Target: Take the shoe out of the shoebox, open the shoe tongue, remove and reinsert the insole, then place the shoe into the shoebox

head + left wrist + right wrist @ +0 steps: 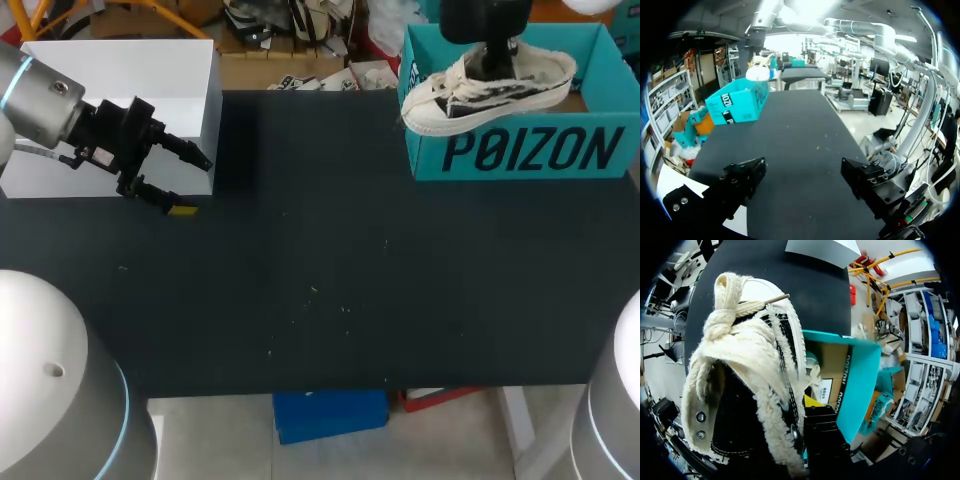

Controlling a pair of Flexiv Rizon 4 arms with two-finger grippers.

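Right gripper (489, 66) is down in the shoe's mouth and clamped on the shoe (490, 92). From the right wrist view only one yellow fingertip (812, 401) shows, pressed against the outside of the shoe's side wall. The other is hidden inside, so I judge the grip to be on that wall.

The shoe hangs just above the shoebox (520, 152) at the table's far right corner. Its long axis runs across the table, the same way as the box. The heel is over the open box, while the toe pokes out past the box's left wall and dips a little. That overhang is what matters: if the shoe goes down, the toe has to slide right to clear that wall. If it comes out to the table (320, 280), it has to go toward the toe side, over the same wall. Which of the two this is, I can't say from here.

Left gripper (188, 185) is spread wide and holds nothing. It sits at the table's far left beside a white box (120, 70), well apart from the shoe. Its wrist view looks down the table toward the shoebox. The right arm is the nearer one by far, and it has the shoe.
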